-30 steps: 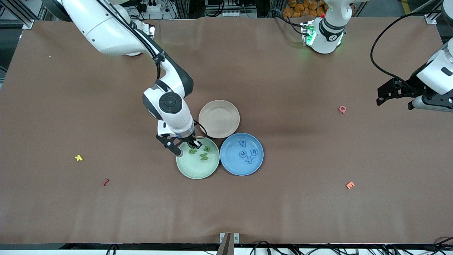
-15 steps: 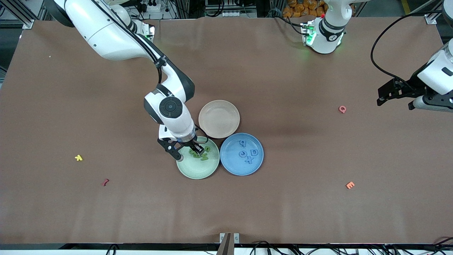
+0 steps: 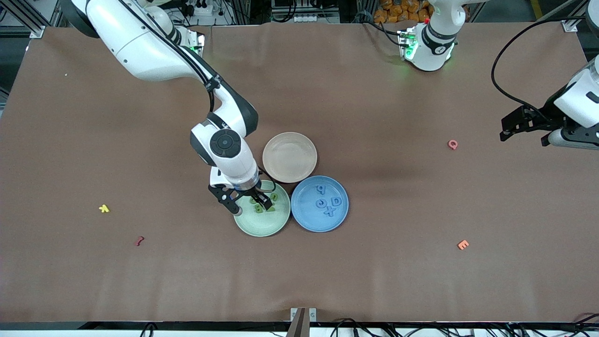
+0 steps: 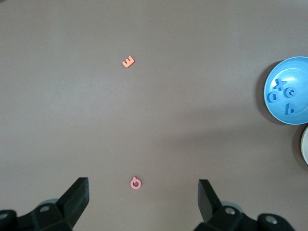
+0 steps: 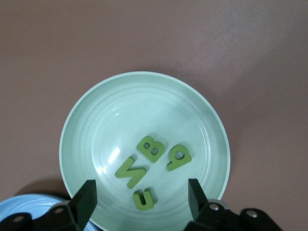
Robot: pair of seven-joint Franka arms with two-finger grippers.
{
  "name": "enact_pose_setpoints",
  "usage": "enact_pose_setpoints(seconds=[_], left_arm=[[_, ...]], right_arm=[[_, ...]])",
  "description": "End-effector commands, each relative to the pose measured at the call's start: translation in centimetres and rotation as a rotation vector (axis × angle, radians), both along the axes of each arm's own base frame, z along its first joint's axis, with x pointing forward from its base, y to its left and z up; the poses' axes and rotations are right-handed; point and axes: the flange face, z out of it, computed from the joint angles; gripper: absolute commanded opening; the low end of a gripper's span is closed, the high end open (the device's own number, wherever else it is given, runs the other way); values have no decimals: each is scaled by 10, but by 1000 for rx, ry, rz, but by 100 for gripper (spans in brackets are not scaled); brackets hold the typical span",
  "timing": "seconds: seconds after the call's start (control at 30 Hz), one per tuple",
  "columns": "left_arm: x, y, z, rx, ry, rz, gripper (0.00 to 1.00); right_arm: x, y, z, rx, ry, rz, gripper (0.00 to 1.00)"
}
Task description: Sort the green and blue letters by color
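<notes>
Four green letters lie in the green plate [image 5: 144,108]: a B [image 5: 150,148], a P-like piece [image 5: 179,157], an N [image 5: 131,172] and a small U [image 5: 144,198]. My right gripper [image 5: 141,190] hangs open and empty just above them. In the front view it [image 3: 252,203] covers part of the green plate [image 3: 262,227] and the green letters [image 3: 259,209]. Four blue letters [image 3: 327,202] lie in the blue plate [image 3: 306,220], which also shows in the left wrist view [image 4: 298,110]. My left gripper [image 3: 523,135] waits, open and empty, over the left arm's end of the table.
An empty beige plate [image 3: 289,157] touches both plates, farther from the front camera. A pink Q [image 3: 452,144] and an orange E [image 3: 463,244] lie toward the left arm's end. A yellow letter [image 3: 104,208] and a dark red letter [image 3: 139,241] lie toward the right arm's end.
My right gripper has shifted a little over the green plate, toward its middle. The left arm has barely moved.
</notes>
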Motion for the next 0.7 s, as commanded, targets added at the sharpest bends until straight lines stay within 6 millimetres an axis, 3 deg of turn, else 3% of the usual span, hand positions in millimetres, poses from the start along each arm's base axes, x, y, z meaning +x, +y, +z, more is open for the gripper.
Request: enact_pose_setpoints(seconds=[0.0, 0.47, 0.67], left_arm=[[-2, -4, 3, 2, -16, -28, 100], [4, 8, -6, -3, -3, -6, 100], [11, 42, -20, -23, 18, 74, 100]], right_arm=[[5, -2, 9, -41, 5, -15, 85], [13, -19, 43, -140, 58, 125, 100], [20, -47, 81, -179, 71, 216, 100]])
